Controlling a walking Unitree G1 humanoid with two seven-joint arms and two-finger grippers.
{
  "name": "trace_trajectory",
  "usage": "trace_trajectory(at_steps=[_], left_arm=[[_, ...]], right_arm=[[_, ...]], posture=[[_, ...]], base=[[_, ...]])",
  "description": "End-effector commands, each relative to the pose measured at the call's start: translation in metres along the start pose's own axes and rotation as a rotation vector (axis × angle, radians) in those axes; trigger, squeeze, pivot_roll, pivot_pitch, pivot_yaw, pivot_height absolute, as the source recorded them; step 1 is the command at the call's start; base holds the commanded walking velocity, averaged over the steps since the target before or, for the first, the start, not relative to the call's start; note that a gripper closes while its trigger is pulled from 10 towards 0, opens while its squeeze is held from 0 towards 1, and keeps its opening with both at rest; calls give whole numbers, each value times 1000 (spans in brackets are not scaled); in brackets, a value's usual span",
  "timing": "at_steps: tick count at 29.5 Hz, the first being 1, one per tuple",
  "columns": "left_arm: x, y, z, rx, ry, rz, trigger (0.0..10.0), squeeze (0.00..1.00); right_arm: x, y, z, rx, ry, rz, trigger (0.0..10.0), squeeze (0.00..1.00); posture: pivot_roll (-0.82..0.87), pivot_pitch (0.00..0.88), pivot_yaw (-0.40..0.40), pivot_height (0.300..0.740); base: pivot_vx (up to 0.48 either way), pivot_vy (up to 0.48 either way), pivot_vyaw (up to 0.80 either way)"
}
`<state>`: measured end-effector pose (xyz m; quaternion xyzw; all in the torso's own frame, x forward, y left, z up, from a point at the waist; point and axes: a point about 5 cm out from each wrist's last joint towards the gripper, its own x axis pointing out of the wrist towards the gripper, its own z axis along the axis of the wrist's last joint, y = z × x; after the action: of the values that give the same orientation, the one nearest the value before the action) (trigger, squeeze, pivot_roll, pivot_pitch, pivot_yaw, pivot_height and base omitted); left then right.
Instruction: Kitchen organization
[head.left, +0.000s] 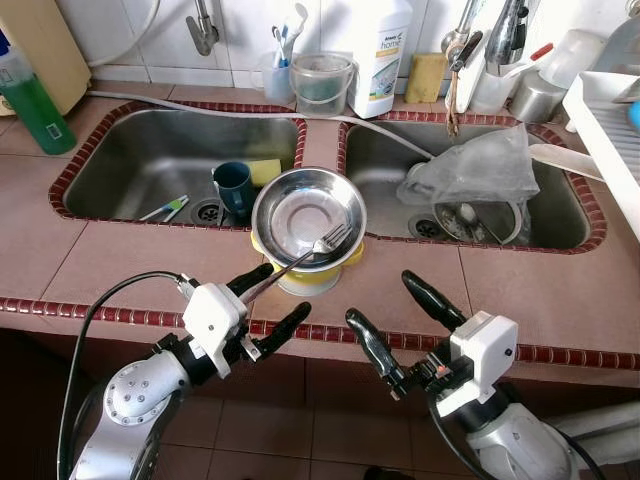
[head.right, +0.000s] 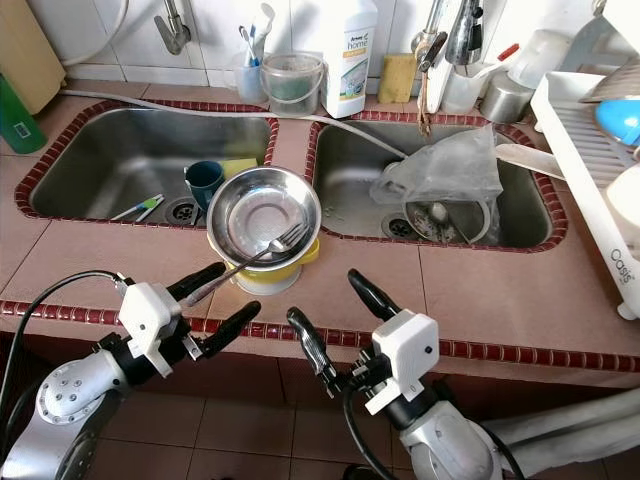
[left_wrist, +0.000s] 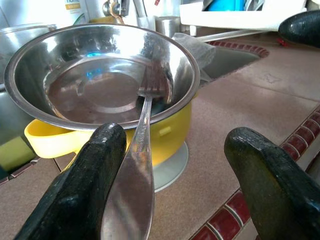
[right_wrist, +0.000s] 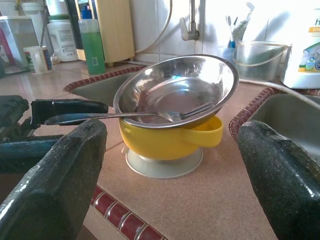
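Table (head.left: 520, 290): tiled, red-trimmed edge, 2 sinks set in it.
Steel bowl (head.left: 308, 216): sits tilted in a yellow bowl (head.left: 305, 272) on the strip of table in front of the 2 sinks.
Fork (head.left: 300, 256): tines rest inside the steel bowl; handle runs out over the rim toward the left claw.
Left claw (head.left: 268, 303): just in front of the bowls at the table edge; fingers apart, 1 finger (left_wrist: 80, 190) touching the fork handle, the other well clear, so nothing is clamped.
Right claw (head.left: 400, 320): beside the left, near the table edge, fingers spread wide, empty.
Left sink (head.left: 150, 160): holds a blue cup (head.left: 233, 186), a sponge (head.left: 265, 171) and a toothbrush (head.left: 165, 208).
Right sink (head.left: 380, 170): holds a clear plastic bag (head.left: 470, 170) over a pot.
Back ledge: detergent bottle (head.left: 378, 50), clear tub (head.left: 322, 80), green bottle (head.left: 32, 100).
Rack (head.left: 610, 130): white, at the table's right end.
Step in hand (judged): taking the fork out of the steel bowl.
Next move (judged): close the left fingers on the handle, then lift along the fork's line so the tines clear the rim without tipping the stacked bowls.
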<state>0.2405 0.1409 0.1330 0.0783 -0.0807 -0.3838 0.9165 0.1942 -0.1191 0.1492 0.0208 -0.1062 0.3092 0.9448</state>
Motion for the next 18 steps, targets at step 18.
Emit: trace_trajectory(at_steps=[18], left_arm=[[2,3,0,10,2,16,0,0]], right_arm=[[-2,10,7,35,-3,37,10000,0]], posture=[[-141,200,37,740]], base=[[0,0,0]])
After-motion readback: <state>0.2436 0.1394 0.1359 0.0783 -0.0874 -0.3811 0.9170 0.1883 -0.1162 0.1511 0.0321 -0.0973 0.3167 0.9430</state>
